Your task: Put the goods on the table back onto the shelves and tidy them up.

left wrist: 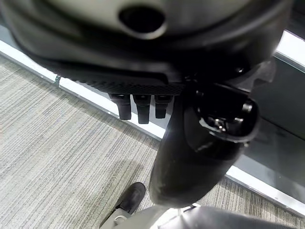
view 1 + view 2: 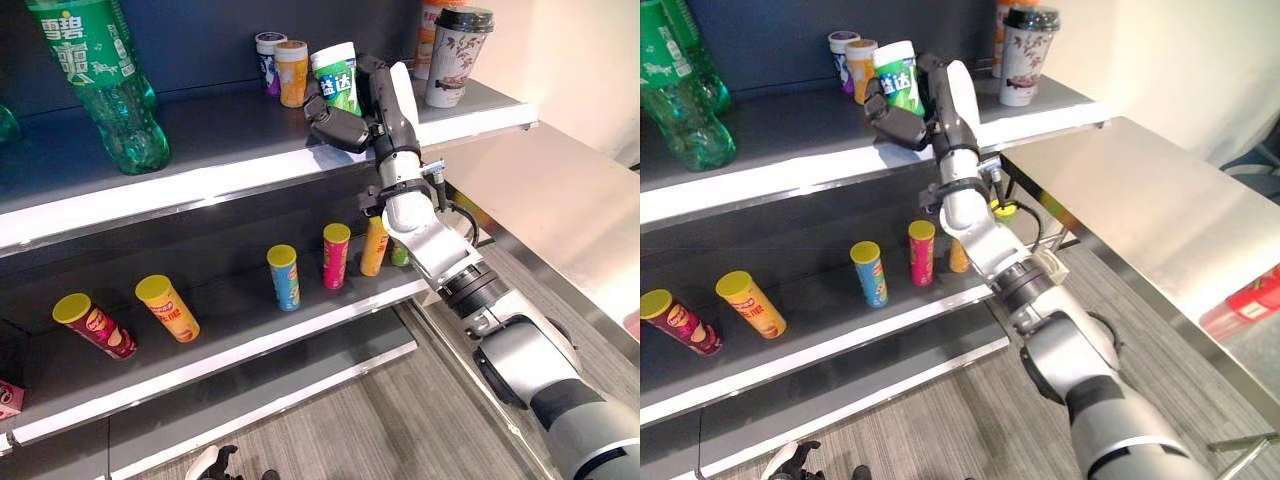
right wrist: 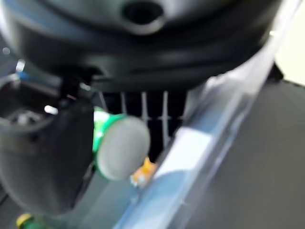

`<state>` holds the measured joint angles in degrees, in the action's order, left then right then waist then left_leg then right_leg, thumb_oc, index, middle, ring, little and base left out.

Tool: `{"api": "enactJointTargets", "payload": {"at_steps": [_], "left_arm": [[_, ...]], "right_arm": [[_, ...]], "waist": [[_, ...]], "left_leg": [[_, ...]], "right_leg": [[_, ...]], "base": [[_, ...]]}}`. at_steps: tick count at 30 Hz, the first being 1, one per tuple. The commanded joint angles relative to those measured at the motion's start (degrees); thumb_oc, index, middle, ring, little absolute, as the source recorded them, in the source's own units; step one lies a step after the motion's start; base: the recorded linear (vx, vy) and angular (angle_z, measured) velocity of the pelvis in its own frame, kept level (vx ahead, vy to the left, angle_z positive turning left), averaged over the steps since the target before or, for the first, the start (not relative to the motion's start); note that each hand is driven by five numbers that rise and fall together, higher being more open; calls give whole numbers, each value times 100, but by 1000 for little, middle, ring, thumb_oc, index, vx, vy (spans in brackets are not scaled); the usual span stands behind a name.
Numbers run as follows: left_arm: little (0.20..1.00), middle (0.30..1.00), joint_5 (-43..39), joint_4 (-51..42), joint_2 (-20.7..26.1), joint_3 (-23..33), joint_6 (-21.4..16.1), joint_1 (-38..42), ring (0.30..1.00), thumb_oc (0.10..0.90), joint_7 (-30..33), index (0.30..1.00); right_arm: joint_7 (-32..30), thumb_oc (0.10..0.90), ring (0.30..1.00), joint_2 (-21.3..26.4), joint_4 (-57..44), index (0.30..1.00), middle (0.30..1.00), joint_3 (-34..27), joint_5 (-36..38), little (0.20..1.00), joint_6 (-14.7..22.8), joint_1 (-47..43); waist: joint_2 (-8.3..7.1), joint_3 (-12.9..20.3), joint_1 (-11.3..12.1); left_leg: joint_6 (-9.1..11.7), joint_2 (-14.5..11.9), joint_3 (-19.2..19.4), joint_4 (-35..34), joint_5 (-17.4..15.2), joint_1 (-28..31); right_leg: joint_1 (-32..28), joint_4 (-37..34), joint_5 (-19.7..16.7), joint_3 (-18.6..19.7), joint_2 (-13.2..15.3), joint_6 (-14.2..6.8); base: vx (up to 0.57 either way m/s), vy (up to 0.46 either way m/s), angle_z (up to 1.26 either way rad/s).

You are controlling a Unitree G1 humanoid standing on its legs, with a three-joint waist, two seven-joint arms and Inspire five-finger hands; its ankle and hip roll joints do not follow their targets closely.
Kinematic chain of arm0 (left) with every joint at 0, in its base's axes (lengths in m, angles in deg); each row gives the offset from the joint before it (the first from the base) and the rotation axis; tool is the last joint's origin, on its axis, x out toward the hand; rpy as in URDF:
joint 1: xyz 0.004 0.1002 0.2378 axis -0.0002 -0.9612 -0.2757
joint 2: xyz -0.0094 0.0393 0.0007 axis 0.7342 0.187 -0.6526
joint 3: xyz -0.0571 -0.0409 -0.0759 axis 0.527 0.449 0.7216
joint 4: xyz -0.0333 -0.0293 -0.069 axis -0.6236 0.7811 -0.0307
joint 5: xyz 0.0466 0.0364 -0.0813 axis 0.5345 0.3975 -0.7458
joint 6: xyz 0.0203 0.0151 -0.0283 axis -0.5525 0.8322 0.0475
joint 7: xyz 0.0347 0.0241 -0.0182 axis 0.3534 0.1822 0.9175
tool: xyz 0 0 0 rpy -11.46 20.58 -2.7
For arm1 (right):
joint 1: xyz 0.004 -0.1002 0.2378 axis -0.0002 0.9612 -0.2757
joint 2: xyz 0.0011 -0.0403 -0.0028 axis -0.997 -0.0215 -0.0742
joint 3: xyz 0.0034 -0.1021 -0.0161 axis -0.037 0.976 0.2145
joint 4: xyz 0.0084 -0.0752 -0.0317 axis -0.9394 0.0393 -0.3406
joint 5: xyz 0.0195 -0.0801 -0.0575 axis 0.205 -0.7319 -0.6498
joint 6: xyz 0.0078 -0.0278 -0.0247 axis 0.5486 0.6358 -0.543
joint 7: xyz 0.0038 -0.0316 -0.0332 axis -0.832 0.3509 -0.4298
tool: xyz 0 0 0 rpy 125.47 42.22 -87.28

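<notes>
Cans (image 2: 292, 72) crowd right hand's (image 2: 345, 122) green tub (image 2: 336, 76).

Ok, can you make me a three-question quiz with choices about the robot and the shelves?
1. Where is the green and white tub?
A. on the floor
B. in the right hand at the top shelf
C. on the lower shelf

2. How many yellow-lidded cans show on the lower shelf?
A. two
B. nine
C. six

3. How does the big green bottle stand?
A. upright
B. flat on its side
C. upside down

Answers:
1 B, the fingers curl round the tub above the top shelf.
2 C, all six stand upright.
3 A, it stands upright on the top shelf.
</notes>
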<state>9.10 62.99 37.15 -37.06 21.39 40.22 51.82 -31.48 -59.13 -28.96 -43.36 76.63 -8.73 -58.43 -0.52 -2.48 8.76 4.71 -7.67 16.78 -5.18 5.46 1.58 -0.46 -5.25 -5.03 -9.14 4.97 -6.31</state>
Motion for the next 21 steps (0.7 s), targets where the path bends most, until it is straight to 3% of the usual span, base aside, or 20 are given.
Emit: {"api": "enactJointTargets", "payload": {"at_steps": [1, 10, 11, 12, 13, 21], "left_arm": [[900, 900, 119, 169, 230, -421, -71, 205, 900, 800, 120, 900], [900, 900, 200, 30, 196, -441, -68, 222, 900, 800, 123, 900], [900, 900, 207, 29, 190, -441, -65, 213, 900, 800, 127, 900], [900, 900, 207, 25, 186, -439, -58, 207, 900, 800, 129, 900], [900, 900, 226, 11, 181, -431, -30, 209, 900, 800, 139, 900], [900, 900, 280, -10, 187, -434, 7, 258, 900, 800, 152, 900]], "right_arm": [[-78, 400, 300, -131, -378, 300, 300, -268, -494, 300, 311, -726], [2, 400, 300, -448, -602, 300, 300, -330, -815, 300, 260, -168], [2, 431, 347, -463, -625, 347, 347, -343, -791, 347, 273, -123], [-16, 525, 488, -468, -662, 488, 488, -360, -783, 488, 273, -77], [-70, 800, 900, -453, -780, 900, 900, -419, -780, 900, 253, 63], [-247, 800, 900, -195, -1180, 900, 900, -694, -838, 900, 215, 297]], "waist": [[-366, 60, 189], [-312, 39, 241], [-308, 35, 243], [-304, 36, 243], [-295, 23, 243], [-213, 69, 169]], "left_leg": [[-62, 153, -53, 18, -458, 203], [-102, 187, -122, 18, -484, 272], [-104, 191, -128, 18, -486, 276], [-105, 190, -129, 18, -491, 281], [-109, 201, -134, 18, -496, 279], [-123, 209, -86, 18, -543, 360]], "right_leg": [[-276, 445, 497, 232, 218, -201], [-329, 497, 557, 183, 237, -195], [-332, 501, 561, 179, 240, -194], [-330, 507, 567, 171, 245, -195], [-328, 514, 569, 168, 251, -196], [-331, 528, 568, 183, 288, -205]], "base": [[4, 7, 9], [4, 5, 3], [1, 7, 9], [-5, 7, 9], [-9, 1, 12], [-2, -1, 1]]}}
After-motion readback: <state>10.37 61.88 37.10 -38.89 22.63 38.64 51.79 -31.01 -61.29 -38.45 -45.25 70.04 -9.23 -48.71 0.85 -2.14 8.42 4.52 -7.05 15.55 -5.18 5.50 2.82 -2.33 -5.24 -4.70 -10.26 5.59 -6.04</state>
